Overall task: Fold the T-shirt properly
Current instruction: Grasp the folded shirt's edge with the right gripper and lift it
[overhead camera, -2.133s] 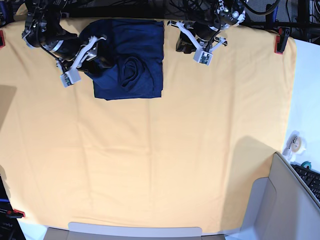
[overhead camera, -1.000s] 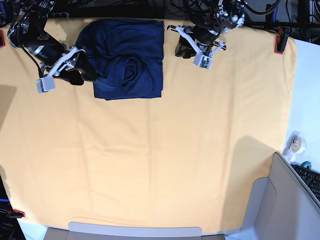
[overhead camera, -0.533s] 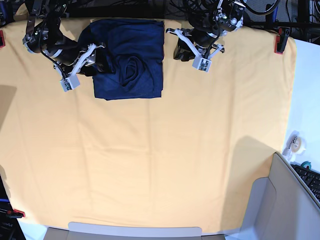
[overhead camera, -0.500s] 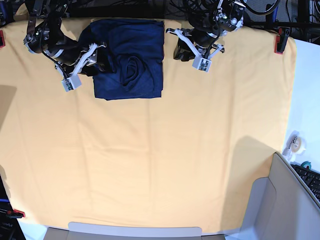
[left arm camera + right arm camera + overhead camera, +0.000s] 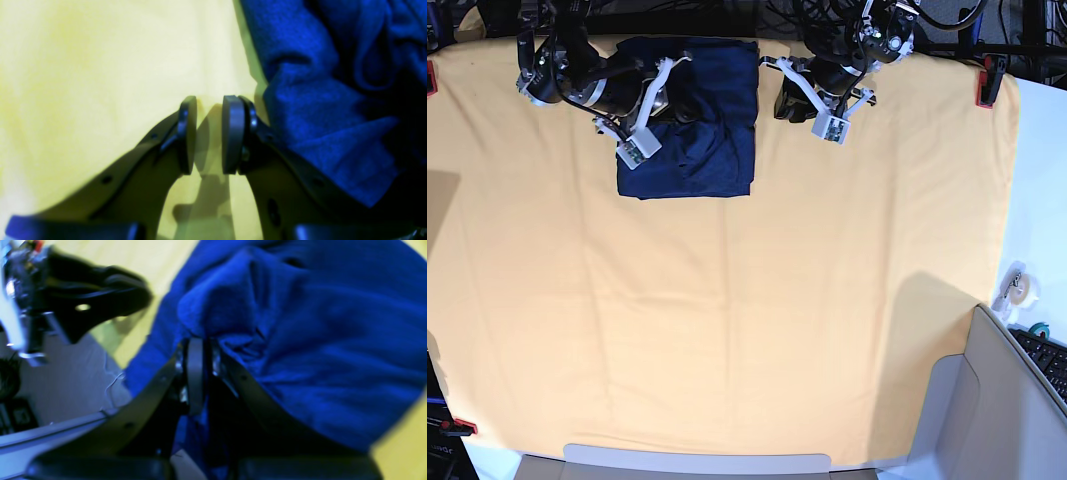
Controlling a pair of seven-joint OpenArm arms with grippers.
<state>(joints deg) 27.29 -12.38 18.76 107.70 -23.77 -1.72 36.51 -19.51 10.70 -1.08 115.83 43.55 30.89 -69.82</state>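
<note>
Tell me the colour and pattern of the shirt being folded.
The T-shirt is plain dark navy, no print; clearest in the base view.

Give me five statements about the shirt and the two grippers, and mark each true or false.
1. The right gripper is shut on the T-shirt. True.
2. The left gripper holds shirt fabric. False: nothing sits between its pads, and it is over the yellow cloth beside the shirt.
3. The shirt lies near the cloth's far edge in the base view. True.
4. The shirt is spread out flat with both sleeves extended. False: it is a compact folded block.
5. The left gripper's jaws are pressed fully together. False: a narrow gap shows between them.
</note>
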